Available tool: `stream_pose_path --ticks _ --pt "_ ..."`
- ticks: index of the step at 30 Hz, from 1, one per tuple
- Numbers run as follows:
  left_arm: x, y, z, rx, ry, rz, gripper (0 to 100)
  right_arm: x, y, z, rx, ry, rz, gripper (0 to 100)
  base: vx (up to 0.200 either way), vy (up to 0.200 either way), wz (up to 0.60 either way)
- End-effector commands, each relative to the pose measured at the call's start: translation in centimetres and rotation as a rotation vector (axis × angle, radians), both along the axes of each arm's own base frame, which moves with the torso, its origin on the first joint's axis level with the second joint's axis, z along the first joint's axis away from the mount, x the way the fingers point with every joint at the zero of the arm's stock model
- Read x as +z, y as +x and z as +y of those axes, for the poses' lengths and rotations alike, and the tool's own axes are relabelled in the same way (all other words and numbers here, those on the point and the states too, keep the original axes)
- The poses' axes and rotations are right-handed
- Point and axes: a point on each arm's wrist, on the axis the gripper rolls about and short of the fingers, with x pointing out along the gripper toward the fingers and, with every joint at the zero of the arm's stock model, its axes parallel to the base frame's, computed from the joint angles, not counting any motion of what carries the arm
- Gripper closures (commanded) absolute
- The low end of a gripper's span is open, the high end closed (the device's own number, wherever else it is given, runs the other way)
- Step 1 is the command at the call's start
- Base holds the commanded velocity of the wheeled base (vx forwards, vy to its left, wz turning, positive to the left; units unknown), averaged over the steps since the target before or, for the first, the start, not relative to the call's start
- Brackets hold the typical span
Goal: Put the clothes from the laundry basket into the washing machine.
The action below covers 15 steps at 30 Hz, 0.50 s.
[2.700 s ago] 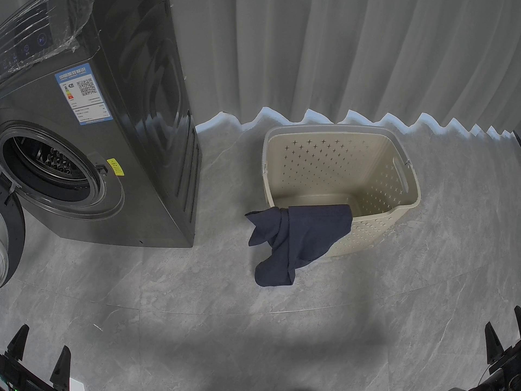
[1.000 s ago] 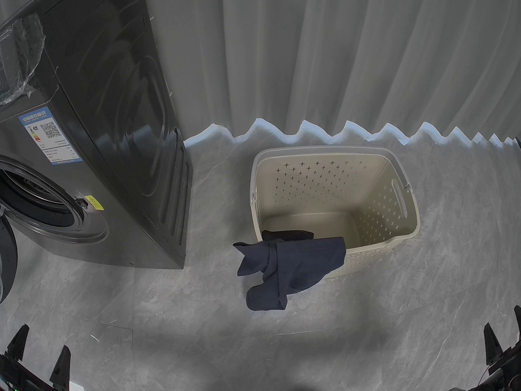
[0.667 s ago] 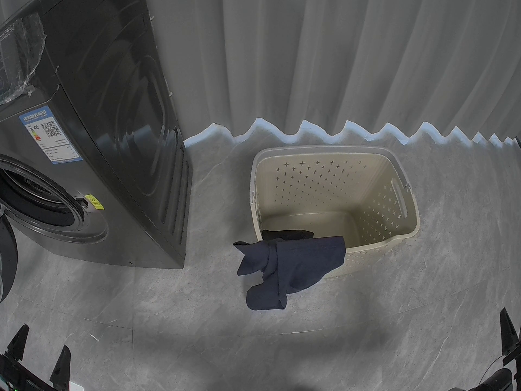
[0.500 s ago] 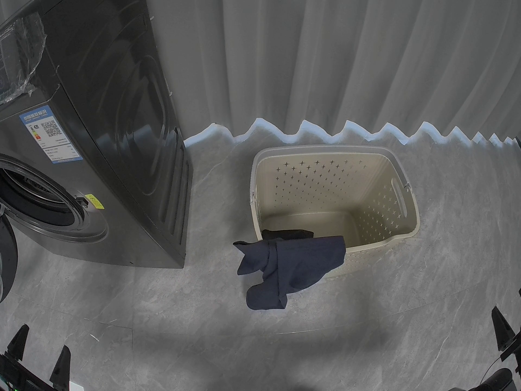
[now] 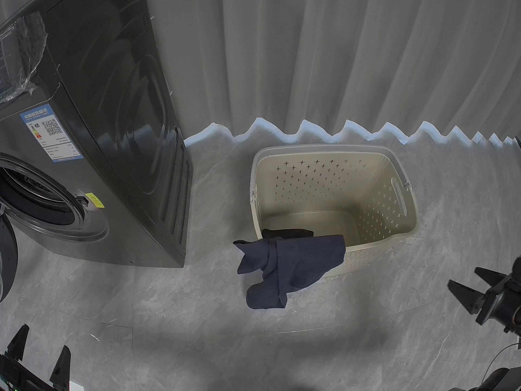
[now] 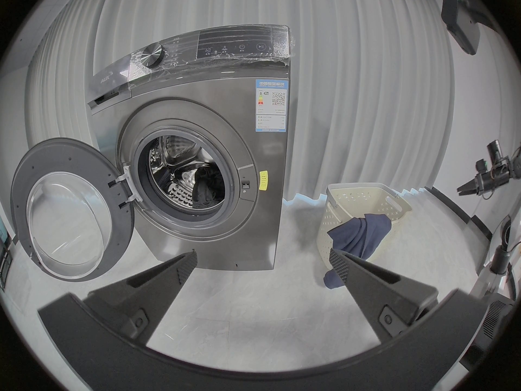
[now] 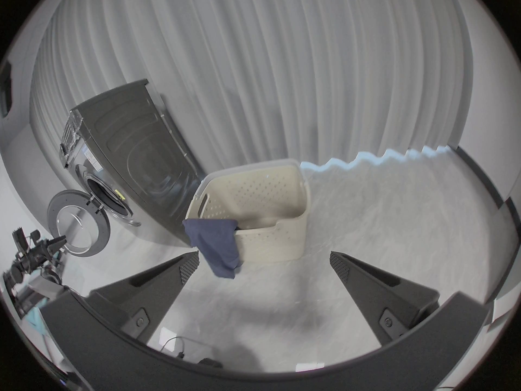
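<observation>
Laundry partly loaded
One dark piece (image 6: pixel 205 184) lies inside the washer (image 6: pixel 190 90); a navy garment (image 5: pixel 290 262) draped over the basket (image 5: pixel 325 149)'s near rim and a black one (image 5: pixel 287 233) on its floor are left. The left gripper (image 6: pixel 260 256) and right gripper (image 7: pixel 263 256) gape empty.

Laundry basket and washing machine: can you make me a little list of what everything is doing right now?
washing machine: door swung open, dark cloth in the drum
laundry basket: upright on the floor beside the machine
blue garment: draped over the basket's near rim, hanging down outside
black garment: lying in the basket's bottom
left gripper: open, empty, low on the machine's side
right gripper: open, empty, to the right of the basket, not touching it
</observation>
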Motion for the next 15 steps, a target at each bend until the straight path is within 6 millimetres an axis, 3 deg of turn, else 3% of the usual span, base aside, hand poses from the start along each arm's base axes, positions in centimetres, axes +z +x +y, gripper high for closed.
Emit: stream_pose_path --ticks 1,7,10,15 --pt "-0.5 0.0 0.0 -0.001 0.001 0.005 0 -2.3 5.2 3.2 0.113 0.014 0.224 0 0.0 0.0 0.0" --pt "-0.5 0.0 0.0 -0.001 0.001 0.005 0 -4.0 7.5 4.9 0.125 -0.01 0.263 0 0.0 0.0 0.0" --pt "-0.5 0.0 0.0 -0.001 0.001 0.005 0 -5.0 8.4 5.7 0.13 -0.016 0.289 0 0.2 0.0 0.0" --pt "-0.5 0.0 0.0 -0.001 0.0 0.005 0 -6.2 9.3 7.7 0.171 -0.004 0.281 0 0.0 0.0 0.0"
